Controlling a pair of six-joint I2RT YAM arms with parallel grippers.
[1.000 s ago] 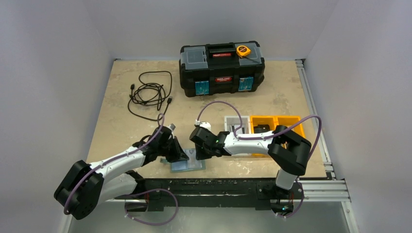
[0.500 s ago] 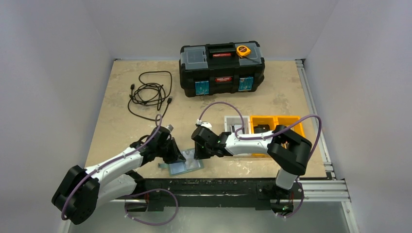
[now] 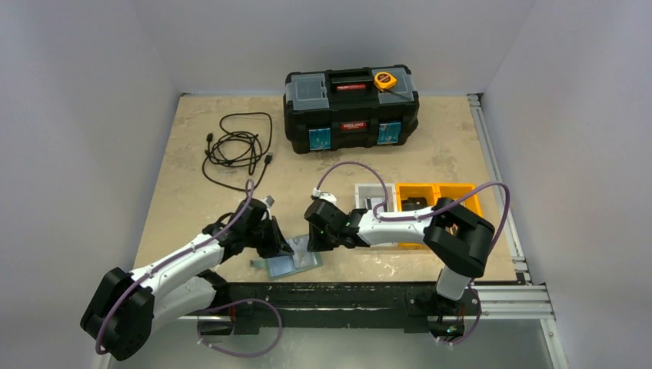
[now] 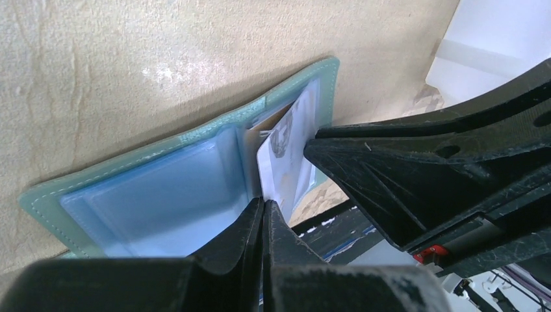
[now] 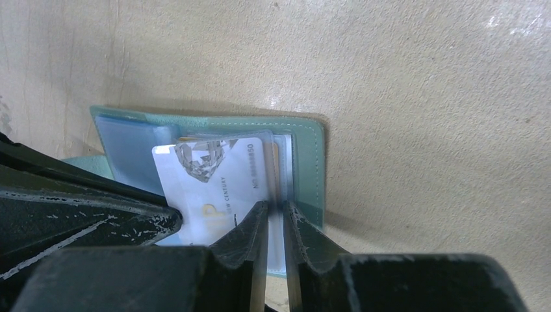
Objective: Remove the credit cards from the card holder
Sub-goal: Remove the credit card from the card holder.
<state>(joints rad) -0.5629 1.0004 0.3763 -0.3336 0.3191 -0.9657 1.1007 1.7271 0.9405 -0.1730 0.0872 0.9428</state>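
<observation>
Beige mottled bench (image 3: 430, 154), white walls (image 3: 77, 115). Teal card holder (image 3: 296, 264) open at near edge. L claw (image 4: 263, 207) together; R claw (image 5: 276, 214) nearly together at pale card (image 5: 208, 182), grip unclear.

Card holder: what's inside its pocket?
White card with a diamond print in the clear pocket; a tan card edge behind it. Left claw and right claw cover their lower ends; more cards cannot be seen.

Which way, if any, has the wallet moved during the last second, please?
Yes, the wallet has slid slightly left, away from the white bin.
</observation>
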